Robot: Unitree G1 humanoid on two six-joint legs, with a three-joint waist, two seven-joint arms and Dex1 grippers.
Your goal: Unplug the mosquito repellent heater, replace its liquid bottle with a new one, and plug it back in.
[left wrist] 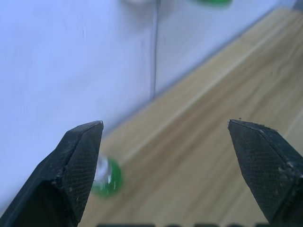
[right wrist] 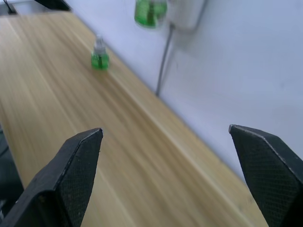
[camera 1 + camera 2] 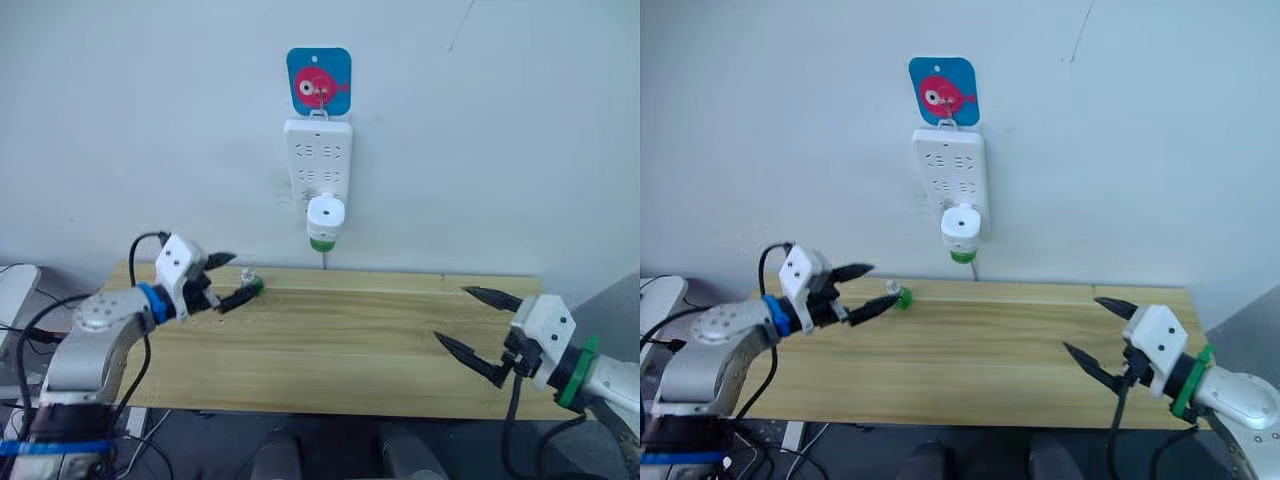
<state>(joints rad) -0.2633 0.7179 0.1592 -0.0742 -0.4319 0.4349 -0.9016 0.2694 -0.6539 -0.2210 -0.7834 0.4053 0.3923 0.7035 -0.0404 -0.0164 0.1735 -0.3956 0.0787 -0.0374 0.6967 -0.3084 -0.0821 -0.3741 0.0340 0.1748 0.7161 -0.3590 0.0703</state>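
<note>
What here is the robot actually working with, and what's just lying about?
For the job:
- mosquito repellent heater, plugged into the power strip
- small green bottle standing on the table
- left gripper, open
- right gripper, open

Just there:
- fish hook sticker

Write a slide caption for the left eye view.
Open left gripper beside the spare bottle on the table; heater plugged into the power strip; right gripper open.

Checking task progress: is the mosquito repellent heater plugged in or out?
Plugged in. The mosquito repellent heater sits on the power strip on the wall, its green bottle beneath; neither tool touches it.
</note>
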